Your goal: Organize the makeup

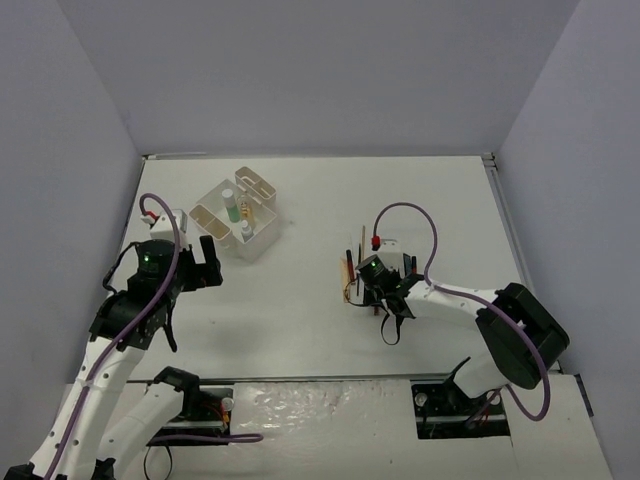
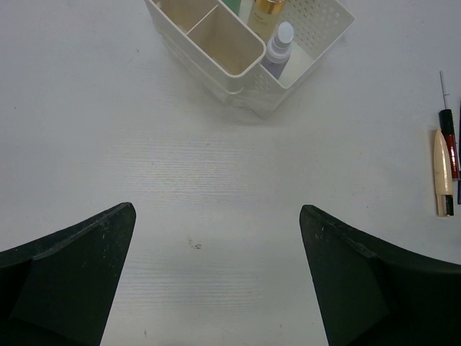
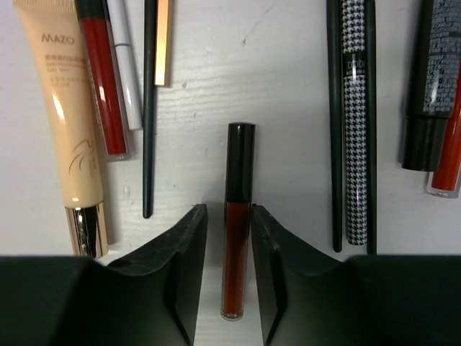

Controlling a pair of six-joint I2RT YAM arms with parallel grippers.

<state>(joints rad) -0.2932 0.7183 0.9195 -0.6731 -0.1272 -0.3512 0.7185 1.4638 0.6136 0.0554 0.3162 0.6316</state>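
A dark red lip gloss tube (image 3: pixel 236 238) with a black cap lies on the table between the fingers of my right gripper (image 3: pixel 229 213), whose jaws are still closing in on both its sides. Around it lies more makeup: a tan tube (image 3: pixel 65 122), a red gloss (image 3: pixel 104 79), a thin black stick (image 3: pixel 149 108), a houndstooth pencil (image 3: pixel 354 108). Gold (image 2: pixel 266 11) and grey-lilac (image 2: pixel 277 50) bottles stand in the white box (image 2: pixel 238 72). My left gripper (image 2: pixel 217 209) hangs open over bare table, short of the box.
The white box (image 1: pixel 238 222) sits at the back left, the makeup pile (image 1: pixel 350 275) near the middle. A few sticks (image 2: pixel 443 173) show at the right edge of the left wrist view. Grey walls enclose the table.
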